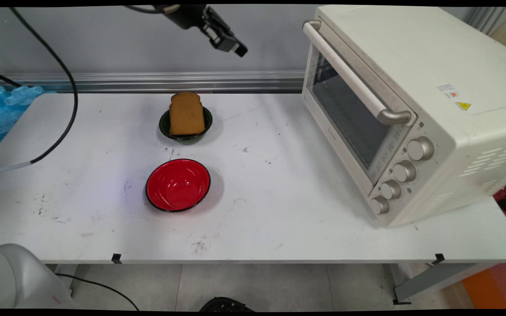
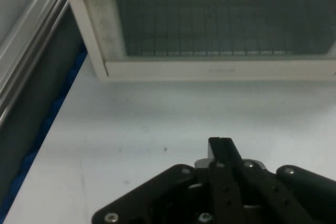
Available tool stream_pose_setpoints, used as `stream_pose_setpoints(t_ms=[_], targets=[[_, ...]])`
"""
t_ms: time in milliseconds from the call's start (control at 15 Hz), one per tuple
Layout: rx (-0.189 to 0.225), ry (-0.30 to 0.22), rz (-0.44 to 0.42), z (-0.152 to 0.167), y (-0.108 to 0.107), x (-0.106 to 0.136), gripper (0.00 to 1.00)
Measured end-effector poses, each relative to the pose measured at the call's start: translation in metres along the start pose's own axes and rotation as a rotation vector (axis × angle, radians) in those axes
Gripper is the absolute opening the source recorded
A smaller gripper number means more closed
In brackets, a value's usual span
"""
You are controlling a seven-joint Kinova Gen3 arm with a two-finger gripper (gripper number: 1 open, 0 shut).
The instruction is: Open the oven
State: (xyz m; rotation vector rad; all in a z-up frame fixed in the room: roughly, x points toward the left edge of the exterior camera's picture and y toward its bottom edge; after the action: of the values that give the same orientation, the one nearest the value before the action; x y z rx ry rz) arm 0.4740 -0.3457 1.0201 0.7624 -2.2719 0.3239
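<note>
End effector (image 1: 235, 47): black two-finger, closed, empty, raised above desk (image 1: 279, 210)
Nearest: cream toaster oven (image 1: 411, 109), door shut

You see white table (image 1: 279, 210), surface scuffed with dark marks, black clips on near edge. Behind it, plain grey wall (image 1: 103, 39) with aluminium rail (image 1: 147, 81) along base. Blue bubble wrap (image 1: 2, 109) at far left. Below, pale tiled floor (image 1: 253, 285).
</note>
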Motion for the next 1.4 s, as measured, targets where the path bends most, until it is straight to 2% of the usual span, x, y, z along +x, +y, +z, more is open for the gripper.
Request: stream_pose_setpoints(t_ms=[733, 1400], targets=[[-0.047, 0.025, 0.029, 0.023, 0.005, 0.051, 0.0], [-0.066, 0.077, 0.056, 0.068, 0.003, 0.097, 0.0]])
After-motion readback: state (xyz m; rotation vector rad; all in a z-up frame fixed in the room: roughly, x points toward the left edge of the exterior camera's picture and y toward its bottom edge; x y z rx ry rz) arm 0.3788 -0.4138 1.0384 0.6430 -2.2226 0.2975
